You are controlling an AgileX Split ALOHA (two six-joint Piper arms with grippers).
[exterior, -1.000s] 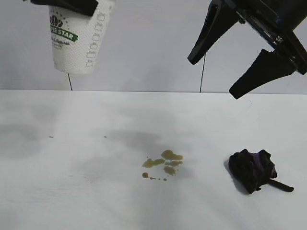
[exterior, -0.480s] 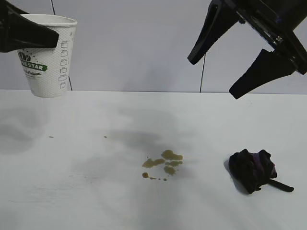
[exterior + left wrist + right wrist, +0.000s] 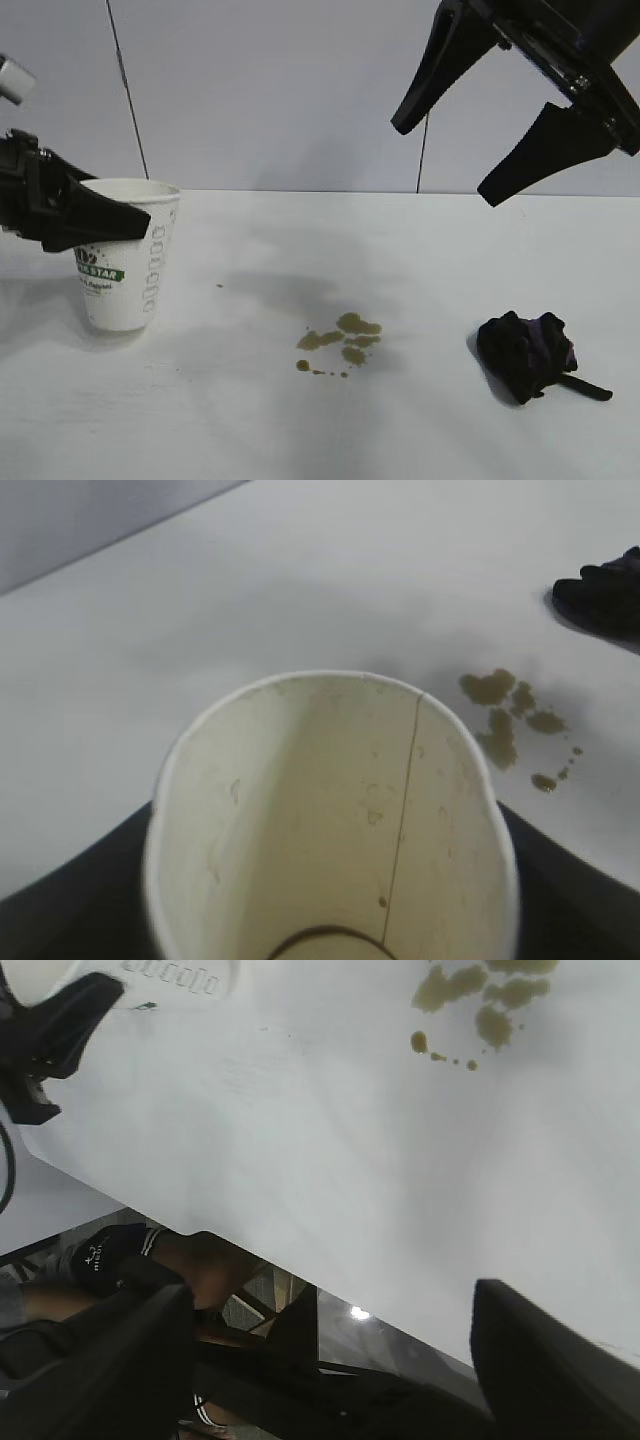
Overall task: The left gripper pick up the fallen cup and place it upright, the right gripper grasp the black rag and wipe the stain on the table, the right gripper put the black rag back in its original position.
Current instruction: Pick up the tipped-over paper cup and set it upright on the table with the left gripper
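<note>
I see the left hand [image 3: 125, 222] grasping the cup [image 3: 127, 265], which is upright just above the surface [image 3: 320, 430] at its left side. The right hand [image 3: 445, 160] hangs released above the black rag [image 3: 525, 355]; the stain [image 3: 342, 342] lies between the cup and the rag.

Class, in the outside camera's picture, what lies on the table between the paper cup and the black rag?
The stain, a cluster of olive-brown blotches, lies between the cup and the black rag in the exterior view.
</note>
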